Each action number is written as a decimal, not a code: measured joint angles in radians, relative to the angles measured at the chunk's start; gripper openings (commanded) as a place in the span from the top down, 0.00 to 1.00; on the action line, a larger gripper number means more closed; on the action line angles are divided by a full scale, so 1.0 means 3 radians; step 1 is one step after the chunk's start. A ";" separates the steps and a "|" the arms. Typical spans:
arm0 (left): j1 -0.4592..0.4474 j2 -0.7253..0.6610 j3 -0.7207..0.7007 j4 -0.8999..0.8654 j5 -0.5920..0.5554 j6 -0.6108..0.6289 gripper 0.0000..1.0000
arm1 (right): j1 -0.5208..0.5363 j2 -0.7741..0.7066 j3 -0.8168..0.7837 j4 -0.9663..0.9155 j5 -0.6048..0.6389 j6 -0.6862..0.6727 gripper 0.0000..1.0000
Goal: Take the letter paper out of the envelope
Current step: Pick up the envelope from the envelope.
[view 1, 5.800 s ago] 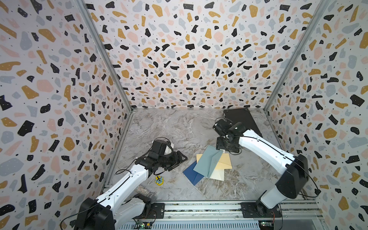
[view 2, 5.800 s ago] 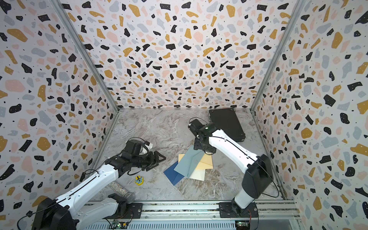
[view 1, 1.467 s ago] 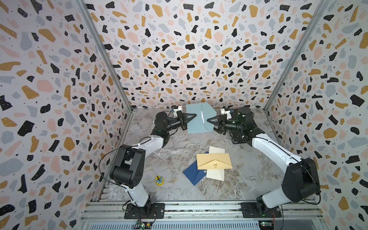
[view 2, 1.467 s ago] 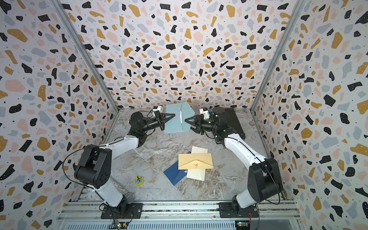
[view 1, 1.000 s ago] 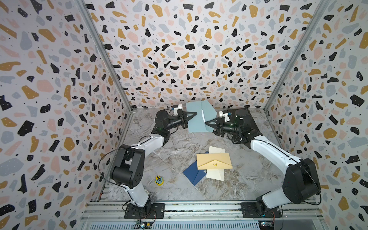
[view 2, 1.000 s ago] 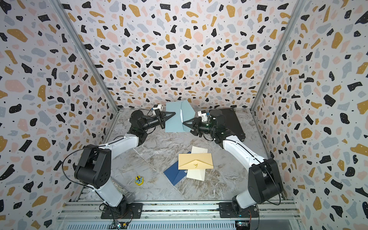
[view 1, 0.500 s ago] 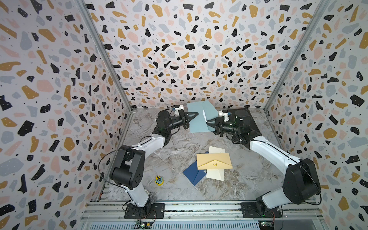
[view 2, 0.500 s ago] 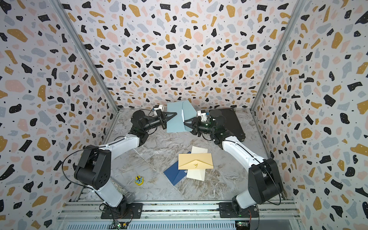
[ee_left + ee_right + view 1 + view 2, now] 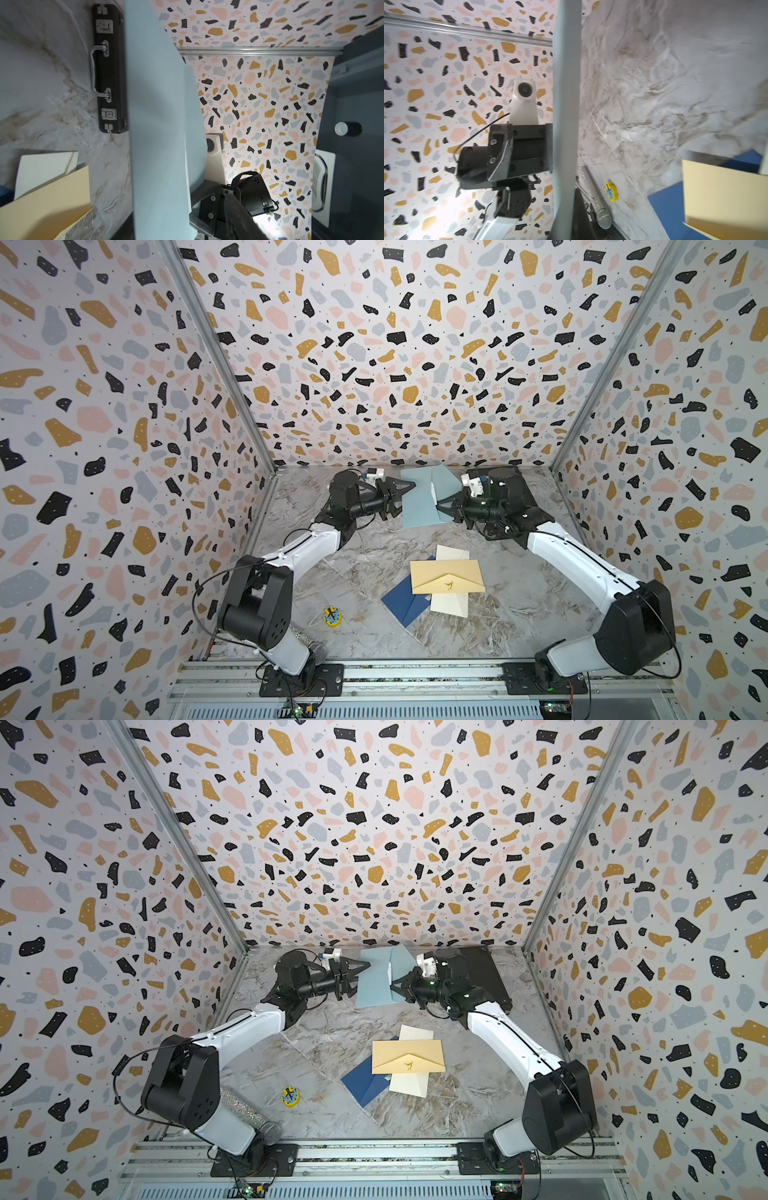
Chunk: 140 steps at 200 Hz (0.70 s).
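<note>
Your right fingers (image 9: pixel 441 506) are pinched shut on the right edge of the pale blue envelope (image 9: pixel 419 504), which is upright above the back of the desk (image 9: pixel 374 564). Your left fingers (image 9: pixel 399 488) stand spread at its left edge. A white sliver of letter paper (image 9: pixel 432 490) shows at its opening.

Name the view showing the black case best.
Left wrist: the case shows handle and latches clearly, envelope covering one edge. Both top views show it partly behind the right arm. Right wrist misses it.

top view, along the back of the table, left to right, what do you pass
left gripper → light blue envelope → right gripper → black case
</note>
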 measured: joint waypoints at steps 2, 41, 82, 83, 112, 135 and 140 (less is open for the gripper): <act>-0.0004 -0.0023 0.0022 -0.0099 -0.0014 0.0050 0.43 | 0.0000 -0.0004 0.0022 -0.0046 0.0027 -0.0041 1.00; -0.0033 -0.0294 0.0603 -0.1352 -0.0251 0.0792 0.48 | -0.0001 -0.0201 0.0395 -0.1058 0.0740 -0.1062 1.00; -0.0145 -0.0277 0.0998 -0.1910 -0.0301 0.1129 0.59 | -0.0001 -0.0234 0.0425 -0.1312 0.1200 -0.1793 1.00; -0.0148 -0.0275 0.1002 -0.1919 -0.0301 0.1137 0.59 | -0.0001 -0.0234 0.0425 -0.1314 0.1205 -0.1803 1.00; -0.0228 -0.0116 0.1236 -0.2210 -0.0304 0.1268 0.63 | 0.0000 -0.0224 0.0429 -0.1312 0.1319 -0.2113 1.00; -0.0298 0.0010 0.1433 -0.2385 -0.0329 0.1338 0.63 | 0.0022 -0.0224 0.0430 -0.1277 0.1349 -0.2276 1.00; -0.0310 0.0034 0.1476 -0.2410 -0.0334 0.1348 0.63 | 0.0034 -0.0224 0.0430 -0.1266 0.1354 -0.2309 1.00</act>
